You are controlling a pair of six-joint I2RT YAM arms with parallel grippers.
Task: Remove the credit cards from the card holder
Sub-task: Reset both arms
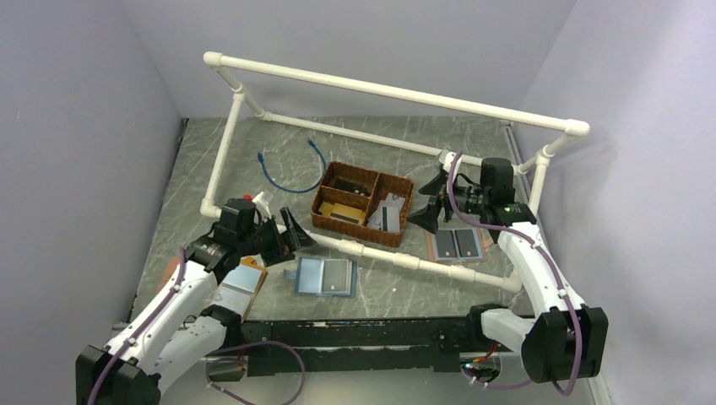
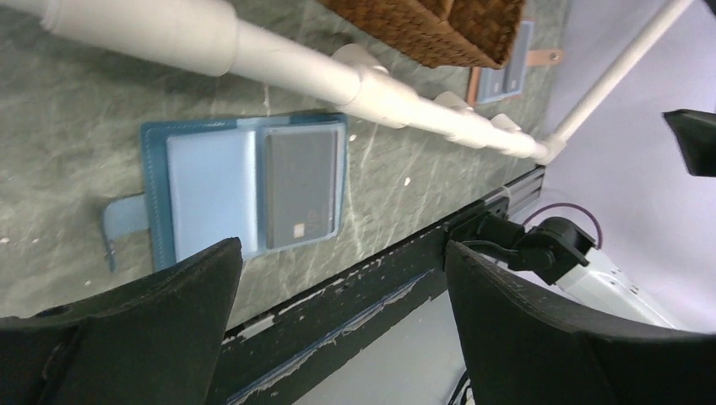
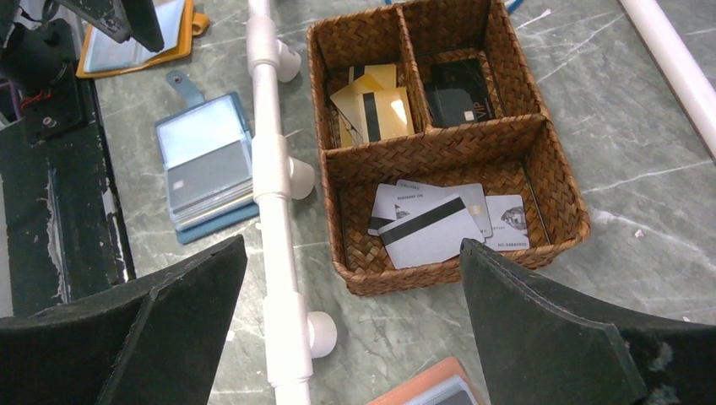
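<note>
Just on the near side of the white pipe (image 1: 397, 256), the card holder (image 1: 326, 276) lies open, a dark credit card (image 1: 339, 275) in its right pocket. My left gripper (image 1: 290, 236), this side of the pipe too, is spread wide and empty; my right gripper (image 1: 431, 203), beyond the pipe, likewise.

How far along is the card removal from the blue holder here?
Barely begun. Done: the slate-blue bifold card holder lies open on the table. In hand: nothing; the left gripper is open near the holder, the right gripper open beside the brown woven basket. Left: a dark grey card sits in the holder's pocket, not yet pulled out.
</note>
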